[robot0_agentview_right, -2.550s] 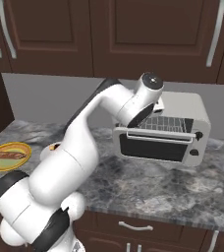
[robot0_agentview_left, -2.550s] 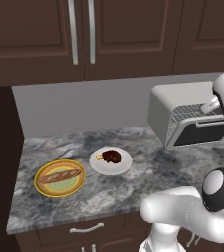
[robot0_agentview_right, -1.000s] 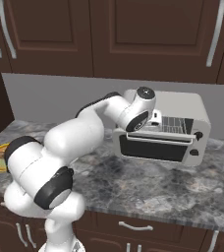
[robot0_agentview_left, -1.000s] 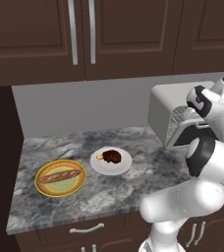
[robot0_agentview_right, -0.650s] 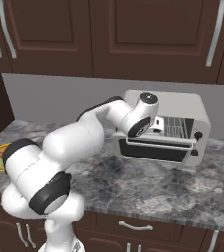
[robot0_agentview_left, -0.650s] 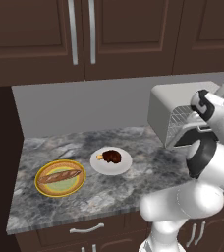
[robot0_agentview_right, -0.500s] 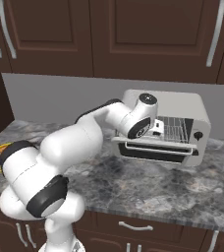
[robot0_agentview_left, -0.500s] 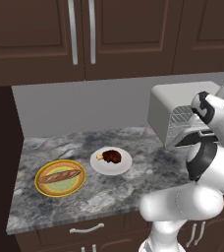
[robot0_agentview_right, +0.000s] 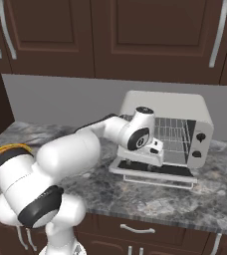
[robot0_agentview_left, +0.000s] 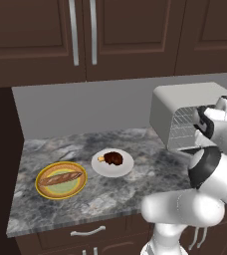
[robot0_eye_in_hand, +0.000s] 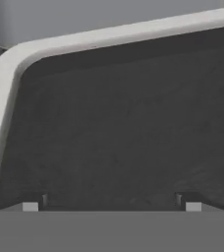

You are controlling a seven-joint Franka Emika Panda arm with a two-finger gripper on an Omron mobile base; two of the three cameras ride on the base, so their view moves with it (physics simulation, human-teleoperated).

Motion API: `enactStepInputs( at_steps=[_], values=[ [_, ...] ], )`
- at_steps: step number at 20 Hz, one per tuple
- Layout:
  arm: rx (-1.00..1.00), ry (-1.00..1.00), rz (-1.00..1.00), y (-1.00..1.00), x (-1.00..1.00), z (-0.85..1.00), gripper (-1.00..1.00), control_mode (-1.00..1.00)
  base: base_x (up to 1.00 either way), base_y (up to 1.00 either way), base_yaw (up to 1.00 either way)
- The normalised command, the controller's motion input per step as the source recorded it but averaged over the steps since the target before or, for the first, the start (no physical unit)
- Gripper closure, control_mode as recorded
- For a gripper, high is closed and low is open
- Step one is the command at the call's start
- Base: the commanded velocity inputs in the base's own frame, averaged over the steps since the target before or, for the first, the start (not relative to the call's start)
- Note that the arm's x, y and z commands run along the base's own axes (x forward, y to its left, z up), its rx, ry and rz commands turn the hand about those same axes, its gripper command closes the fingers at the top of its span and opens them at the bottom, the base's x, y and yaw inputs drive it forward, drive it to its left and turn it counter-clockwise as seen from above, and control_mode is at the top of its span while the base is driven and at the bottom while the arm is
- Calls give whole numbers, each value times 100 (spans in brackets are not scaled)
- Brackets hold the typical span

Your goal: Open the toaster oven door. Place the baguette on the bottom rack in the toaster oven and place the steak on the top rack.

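Note:
The toaster oven [robot0_agentview_right: 171,110] stands at the counter's right end, also seen as the toaster oven [robot0_agentview_left: 182,107]. The toaster oven door [robot0_agentview_right: 153,171] lies folded down almost flat, and wire racks [robot0_agentview_right: 174,133] show in the open cavity. My gripper [robot0_agentview_right: 154,151] hovers just over the door's left part, jaws wide open and empty. In the hand view the gripper [robot0_eye_in_hand: 111,204] looks straight at the door's dark glass [robot0_eye_in_hand: 128,123] and pale frame [robot0_eye_in_hand: 15,64]. The baguette [robot0_agentview_left: 59,178] lies on a yellow plate. The steak [robot0_agentview_left: 114,158] sits on a white plate.
The yellow plate [robot0_agentview_left: 46,191] and white plate [robot0_agentview_left: 125,169] rest on the grey marbled counter [robot0_agentview_left: 100,199], left of the oven. Dark wood cabinets [robot0_agentview_left: 85,35] hang overhead. My arm spans from the base across the counter to the oven front.
The door has swung from half open down to almost flat. My hand has come down and forward with it, jaws staying open.

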Motion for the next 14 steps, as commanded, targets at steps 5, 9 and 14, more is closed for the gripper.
enactStepInputs(
  at_steps=[5, 9, 14],
  values=[
    [0, 11, -12, 0, -65, -73, -100, -100, 0, 0, 0],
    [1, 6, -13, 0, -48, -65, -100, -100, 0, 0, 0],
    [4, 1, -9, 0, -32, -47, -100, -100, 0, 0, 0]
  ],
)
